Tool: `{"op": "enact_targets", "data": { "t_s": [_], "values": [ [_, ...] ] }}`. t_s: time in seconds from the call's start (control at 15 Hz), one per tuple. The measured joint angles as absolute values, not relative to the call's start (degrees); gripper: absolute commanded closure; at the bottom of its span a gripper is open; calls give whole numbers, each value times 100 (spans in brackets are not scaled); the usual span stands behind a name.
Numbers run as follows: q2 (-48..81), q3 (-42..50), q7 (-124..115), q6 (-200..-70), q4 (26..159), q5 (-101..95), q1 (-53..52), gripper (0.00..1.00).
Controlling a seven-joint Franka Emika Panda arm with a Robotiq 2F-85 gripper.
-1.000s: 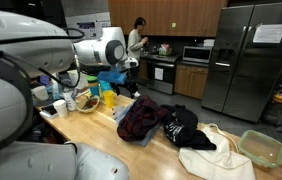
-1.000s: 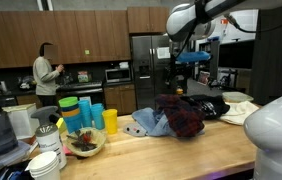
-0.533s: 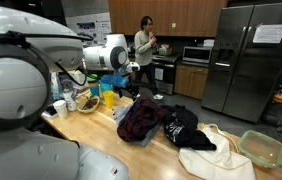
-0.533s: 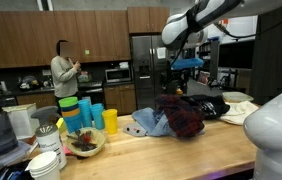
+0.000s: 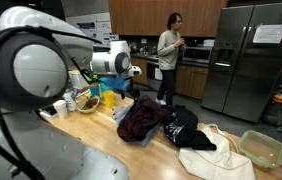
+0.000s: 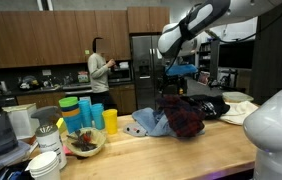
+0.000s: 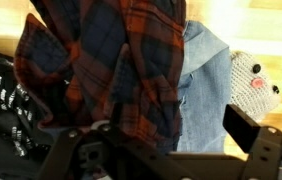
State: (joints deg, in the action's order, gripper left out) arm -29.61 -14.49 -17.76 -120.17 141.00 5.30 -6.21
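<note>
My gripper [image 7: 161, 138] is open and empty, with its two dark fingers at the bottom of the wrist view. It hangs just above a red and navy plaid shirt [image 7: 121, 60] without touching it. The shirt lies crumpled on the wooden counter in both exterior views [image 5: 139, 118] [image 6: 184, 117]. A blue denim cloth [image 7: 203, 90] lies beside and partly under the shirt. A black printed garment [image 7: 6, 90] lies on the shirt's other side. A white knitted toy [image 7: 253, 85] sits by the denim. The gripper shows over the pile in both exterior views [image 5: 132, 90] [image 6: 169, 88].
A white cloth [image 5: 216, 155] and a green container [image 5: 262, 148] lie past the black garment. Teal cups [image 6: 86, 113], a yellow cup [image 6: 110, 121] and a bowl [image 6: 84, 142] stand on the counter. A person [image 5: 169, 50] walks in the kitchen behind. A steel fridge [image 5: 246, 60] stands there too.
My gripper has come down and moved over the plaid shirt. The person in the background has walked across the kitchen. The clothes have not moved.
</note>
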Motion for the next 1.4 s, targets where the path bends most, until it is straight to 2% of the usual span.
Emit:
{"op": "enact_targets", "data": {
  "t_s": [1.0,1.27,1.33,1.4],
  "values": [
    [-2640,-1454,-3228,-12341,14092,191,-87,0],
    [-2528,-1452,-3365,-12334,14093,192,-87,10],
    [-2504,-1452,-3388,-12334,14093,192,-87,23],
    [-2483,-1452,-3415,-12334,14093,193,-88,32]
  ]
}}
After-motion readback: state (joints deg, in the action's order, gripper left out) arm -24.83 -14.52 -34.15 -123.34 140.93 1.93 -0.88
